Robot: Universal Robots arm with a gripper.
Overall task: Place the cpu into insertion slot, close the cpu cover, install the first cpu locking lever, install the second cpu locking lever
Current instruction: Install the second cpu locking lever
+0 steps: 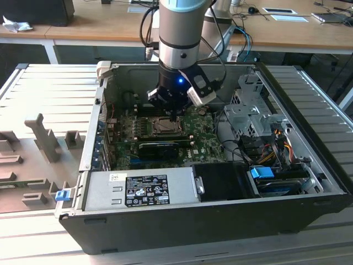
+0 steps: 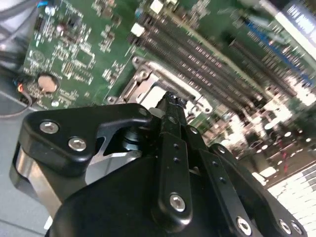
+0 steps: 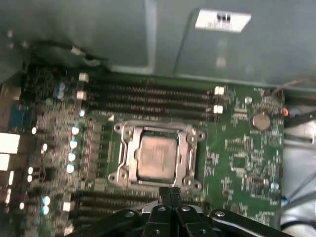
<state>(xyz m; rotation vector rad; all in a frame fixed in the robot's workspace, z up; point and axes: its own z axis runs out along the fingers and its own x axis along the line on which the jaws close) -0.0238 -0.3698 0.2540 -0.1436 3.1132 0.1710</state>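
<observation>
Your end effector (image 3: 169, 193) is clenched, fingers pressed together with nothing between them, and it hangs just over the near edge of the insertion slot (image 3: 157, 157) on the green motherboard (image 3: 237, 158) inside the open computer case (image 1: 309, 182) on the bench (image 1: 44, 110).

In the first wrist view the cpu (image 3: 157, 157) already lies in the slot, its pale metal face showing through the square cutout of the cpu cover (image 3: 129, 159), which looks folded down flat around it. Whether either locking lever is latched you cannot tell from here.

What could go wrong: the fingertips sit very close to the cover's frame. If you press down off-line, they may slip off a thin lever and strike the board's small parts or the memory slots (image 3: 148, 94) beside the socket. If the cover is not fully seated, forcing a lever could stress the chip.

The first wrist view gives you the whole socket square-on. The second wrist view shows the fingertips (image 2: 170, 106) against the socket's corner (image 2: 140, 81) from the side. The exterior view adds the arm's place in the case, well apart from the grey power-supply box (image 1: 138, 187).
</observation>
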